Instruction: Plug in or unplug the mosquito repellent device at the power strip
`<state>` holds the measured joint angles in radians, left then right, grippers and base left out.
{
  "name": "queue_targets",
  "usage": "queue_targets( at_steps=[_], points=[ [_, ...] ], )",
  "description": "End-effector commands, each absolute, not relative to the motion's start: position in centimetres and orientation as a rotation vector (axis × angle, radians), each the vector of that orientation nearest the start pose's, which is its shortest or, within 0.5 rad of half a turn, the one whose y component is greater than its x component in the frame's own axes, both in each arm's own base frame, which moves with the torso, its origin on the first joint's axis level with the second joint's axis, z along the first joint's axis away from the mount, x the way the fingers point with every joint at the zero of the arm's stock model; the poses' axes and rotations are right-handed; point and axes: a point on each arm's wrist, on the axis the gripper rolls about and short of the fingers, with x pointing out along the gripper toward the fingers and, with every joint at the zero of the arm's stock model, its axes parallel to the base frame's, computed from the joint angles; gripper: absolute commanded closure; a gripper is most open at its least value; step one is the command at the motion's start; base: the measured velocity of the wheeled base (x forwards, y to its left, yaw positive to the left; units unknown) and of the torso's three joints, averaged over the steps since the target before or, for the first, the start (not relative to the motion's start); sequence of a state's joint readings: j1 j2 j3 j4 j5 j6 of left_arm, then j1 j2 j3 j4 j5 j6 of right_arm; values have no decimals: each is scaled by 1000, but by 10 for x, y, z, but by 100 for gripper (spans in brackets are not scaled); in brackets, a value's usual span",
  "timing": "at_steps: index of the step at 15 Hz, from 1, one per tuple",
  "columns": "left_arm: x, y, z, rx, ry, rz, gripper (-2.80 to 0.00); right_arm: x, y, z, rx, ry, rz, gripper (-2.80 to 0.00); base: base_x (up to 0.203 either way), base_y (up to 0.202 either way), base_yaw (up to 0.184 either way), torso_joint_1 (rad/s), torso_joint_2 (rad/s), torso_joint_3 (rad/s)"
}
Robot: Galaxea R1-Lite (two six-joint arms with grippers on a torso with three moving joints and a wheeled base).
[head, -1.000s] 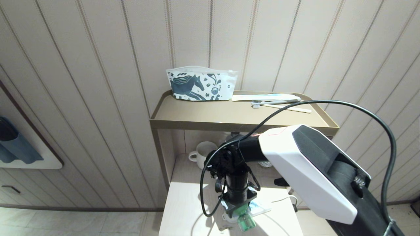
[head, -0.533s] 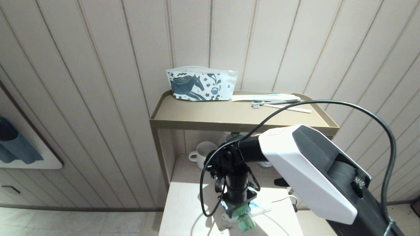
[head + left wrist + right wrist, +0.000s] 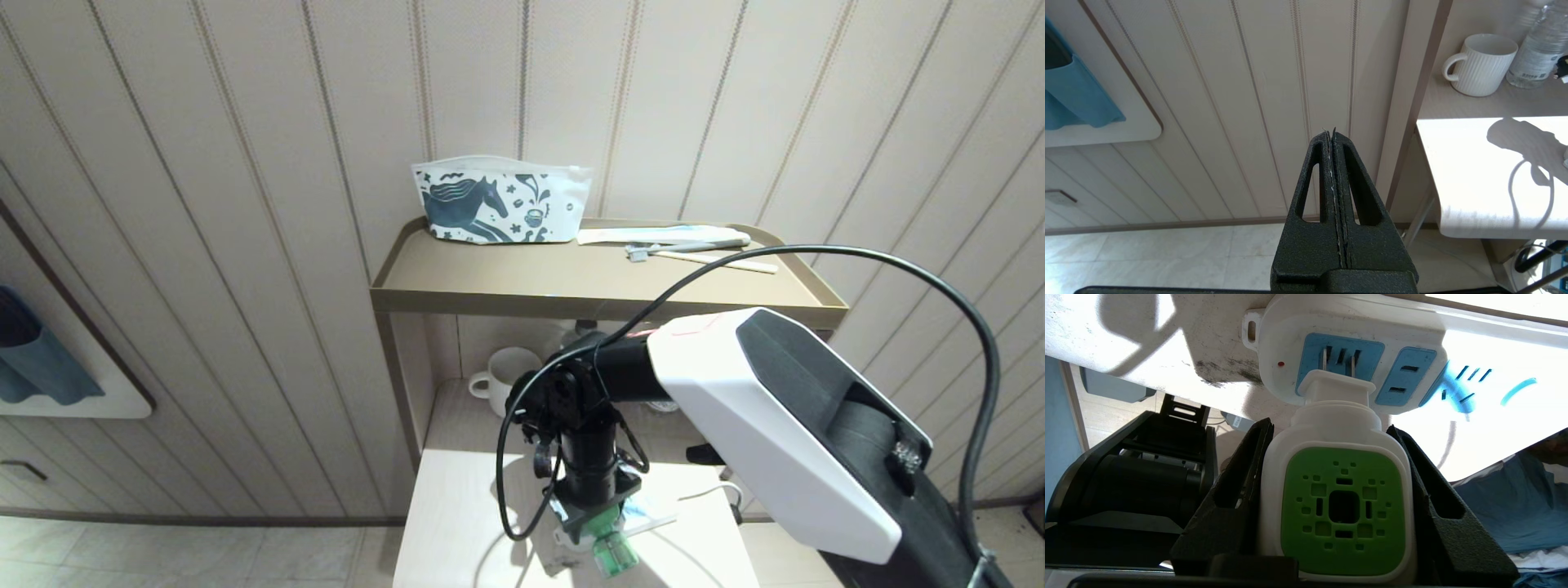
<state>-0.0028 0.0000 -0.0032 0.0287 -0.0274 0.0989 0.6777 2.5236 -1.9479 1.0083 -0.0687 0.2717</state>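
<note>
Mosquito repellent device [image 3: 1343, 498] sits clamped between the right gripper [image 3: 1339, 486] fingers [image 3: 1237, 498], prongs just outside the end socket of the power strip [image 3: 1347, 347] near the desk's [image 3: 465, 523] front edge. Only the camera has shifted since earlier; the plug hasn't budged. The left gripper [image 3: 1333, 134] is closed, idle.

A home: toiletry pouch [image 3: 500, 200], toothbrush [image 3: 686, 247], mug [image 3: 508, 378].
</note>
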Motion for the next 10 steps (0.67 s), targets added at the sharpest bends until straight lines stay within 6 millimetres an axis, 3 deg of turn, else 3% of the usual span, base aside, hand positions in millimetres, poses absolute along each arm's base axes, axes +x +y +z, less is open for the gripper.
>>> queue_targets(
  at_steps=[1, 6, 10],
  points=[
    [-23, -1, 73, 99, 26, -32, 0, 336, 269, 42, -369, 1525, 265, 0, 0, 0, 0, 0, 0, 0],
    [-23, -1, 73, 99, 26, -31, 0, 338, 264, 61, -338, 1485, 271, 0, 0, 0, 0, 0, 0, 0],
    [-23, -1, 73, 99, 26, -32, 0, 353, 237, 79, -326, 1461, 297, 0, 0, 0, 0, 0, 0, 0]
  ],
)
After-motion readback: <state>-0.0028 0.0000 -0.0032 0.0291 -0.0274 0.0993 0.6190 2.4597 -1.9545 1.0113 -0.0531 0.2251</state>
